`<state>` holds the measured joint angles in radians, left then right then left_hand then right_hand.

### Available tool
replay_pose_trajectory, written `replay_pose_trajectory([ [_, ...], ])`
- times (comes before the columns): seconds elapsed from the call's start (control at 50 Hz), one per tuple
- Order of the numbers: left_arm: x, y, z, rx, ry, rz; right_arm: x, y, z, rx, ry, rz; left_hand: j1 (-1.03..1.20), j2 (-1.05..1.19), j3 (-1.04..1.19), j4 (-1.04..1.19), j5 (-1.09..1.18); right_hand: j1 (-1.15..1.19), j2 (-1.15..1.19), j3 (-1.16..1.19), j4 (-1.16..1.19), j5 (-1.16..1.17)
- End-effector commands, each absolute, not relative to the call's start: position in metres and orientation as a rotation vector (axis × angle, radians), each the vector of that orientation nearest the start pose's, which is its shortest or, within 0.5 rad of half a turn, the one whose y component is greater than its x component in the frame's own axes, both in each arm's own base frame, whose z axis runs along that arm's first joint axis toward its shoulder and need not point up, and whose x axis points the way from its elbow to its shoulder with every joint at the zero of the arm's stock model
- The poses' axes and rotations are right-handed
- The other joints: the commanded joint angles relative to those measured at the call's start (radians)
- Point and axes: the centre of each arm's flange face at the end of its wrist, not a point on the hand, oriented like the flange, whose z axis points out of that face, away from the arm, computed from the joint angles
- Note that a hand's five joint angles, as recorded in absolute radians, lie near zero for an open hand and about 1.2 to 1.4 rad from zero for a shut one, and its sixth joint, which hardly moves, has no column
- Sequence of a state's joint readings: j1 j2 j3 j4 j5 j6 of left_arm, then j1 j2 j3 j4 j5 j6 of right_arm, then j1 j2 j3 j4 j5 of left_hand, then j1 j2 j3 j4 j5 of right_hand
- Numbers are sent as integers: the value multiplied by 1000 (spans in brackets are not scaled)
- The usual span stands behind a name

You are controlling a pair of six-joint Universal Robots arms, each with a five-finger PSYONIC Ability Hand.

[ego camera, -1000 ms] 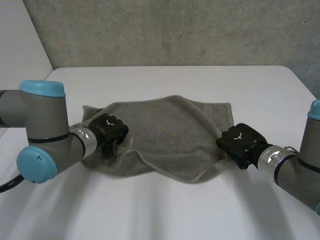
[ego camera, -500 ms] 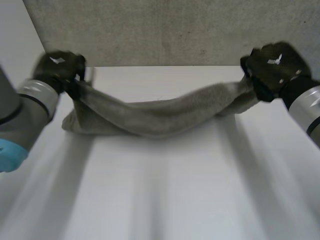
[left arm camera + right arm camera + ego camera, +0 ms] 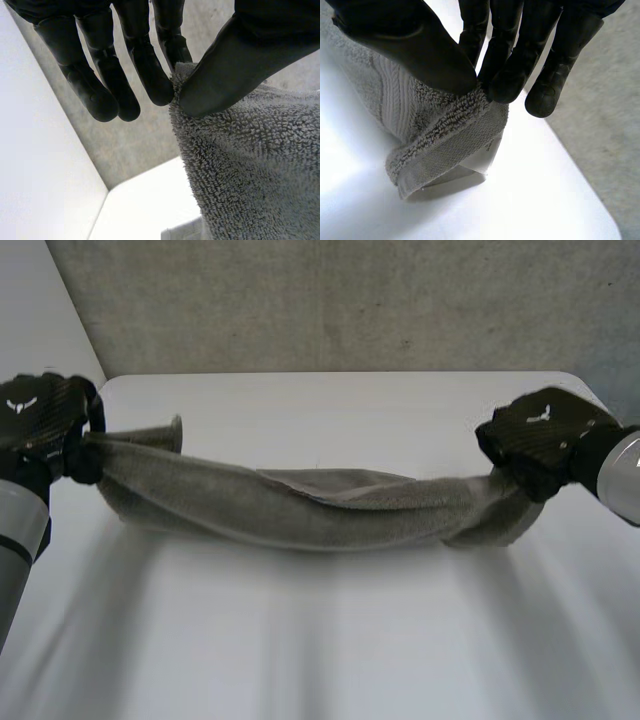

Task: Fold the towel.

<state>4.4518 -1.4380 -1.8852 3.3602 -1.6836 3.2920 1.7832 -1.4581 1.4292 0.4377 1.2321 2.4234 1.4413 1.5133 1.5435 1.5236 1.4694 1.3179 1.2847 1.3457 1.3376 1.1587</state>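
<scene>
Grey terry towel (image 3: 300, 515) sags between left robot hand (image 3: 40, 422) and right robot hand (image 3: 540, 435), each pinching 1 end. Advice: hold tension even, lower onto white table (image 3: 330, 640) squarely.

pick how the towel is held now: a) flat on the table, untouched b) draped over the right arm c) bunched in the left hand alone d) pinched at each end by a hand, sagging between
d: the left hand and right hand each pinch an end of the towel between thumb and fingers, its middle sagging.
</scene>
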Motion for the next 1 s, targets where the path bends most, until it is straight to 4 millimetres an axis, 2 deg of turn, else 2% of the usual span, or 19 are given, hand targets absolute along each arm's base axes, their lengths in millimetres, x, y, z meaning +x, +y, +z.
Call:
replay_pose_trajectory([
  [0.02,-177,-226,266,277,2167,-2249,219,-245,283,-1439,2184,-1722,-45,-117,-147,-127,-248,78,112,51,59,63],
  [0.18,-177,-234,253,270,2148,-2259,223,-253,270,-1454,2199,-1663,-45,-117,-147,-127,-248,78,112,51,59,63],
  [0.26,-187,-259,233,300,2181,-2222,228,-272,255,-1468,2220,-1624,-45,-117,-147,-127,-248,78,112,51,59,63],
  [0.34,-202,-302,248,288,2126,-2301,239,-313,259,-1465,2155,-1794,-45,-117,-147,-127,-248,78,112,51,59,63],
  [0.36,-202,-302,248,288,2126,-2301,239,-313,259,-1465,2155,-1795,-45,-117,-147,-127,-248,78,112,51,59,63],
  [0.4,-209,-318,264,281,2063,-2371,244,-327,270,-1455,2106,-1917,-45,-117,-147,-127,-248,78,112,51,59,63],
  [0.44,-233,-335,312,284,1898,-2566,255,-352,307,-1391,1934,-2260,-45,-117,-147,-127,-248,78,112,51,59,63],
  [0.46,-233,-335,312,284,1898,-2568,255,-352,307,-1391,1933,-2262,-45,-117,-147,-127,-248,78,112,51,59,63],
  [0.5,-246,-339,365,253,1707,-2755,265,-365,348,-1268,1651,-2622,-45,-117,-147,-127,-248,78,112,51,59,63],
  [0.56,-250,-337,385,237,1630,-2827,267,-367,365,-1198,1498,-2769,-45,-117,-147,-127,-248,78,112,51,59,63],
  [0.6,-249,-330,414,193,1517,-2930,263,-354,400,-1043,1259,-2956,-45,-117,-147,-127,-248,78,112,51,59,63],
  [0.66,-240,-319,434,126,1446,-3018,257,-340,411,-978,1202,-2949,-45,-117,-147,-127,-248,78,112,51,59,63],
  [0.72,-238,-317,434,111,1459,-3041,255,-338,407,-976,1225,-2910,-45,-117,-147,-127,-248,78,112,51,59,63],
  [0.78,-231,-322,415,88,1554,-2995,256,-337,387,-1015,1320,-2801,-45,-117,-147,-127,-248,78,112,51,59,63],
  [0.9,-205,-335,351,44,1791,-2764,256,-330,336,-1161,1625,-2487,-45,-117,-147,-127,-248,78,112,51,59,63],
  [0.92,-202,-333,333,43,1862,-2700,256,-327,323,-1194,1699,-2404,-45,-117,-147,-127,-248,78,112,51,59,63],
  [0.94,-202,-333,333,43,1863,-2699,256,-327,323,-1194,1699,-2403,-45,-117,-147,-127,-248,78,112,51,59,63],
  [0.98,-195,-325,294,41,2003,-2557,254,-318,286,-1296,1862,-2190,-45,-117,-147,-127,-248,78,112,51,59,63],
  [1.0,-195,-324,294,41,2003,-2556,254,-318,286,-1297,1863,-2189,-45,-117,-147,-127,-248,78,112,51,59,63],
])
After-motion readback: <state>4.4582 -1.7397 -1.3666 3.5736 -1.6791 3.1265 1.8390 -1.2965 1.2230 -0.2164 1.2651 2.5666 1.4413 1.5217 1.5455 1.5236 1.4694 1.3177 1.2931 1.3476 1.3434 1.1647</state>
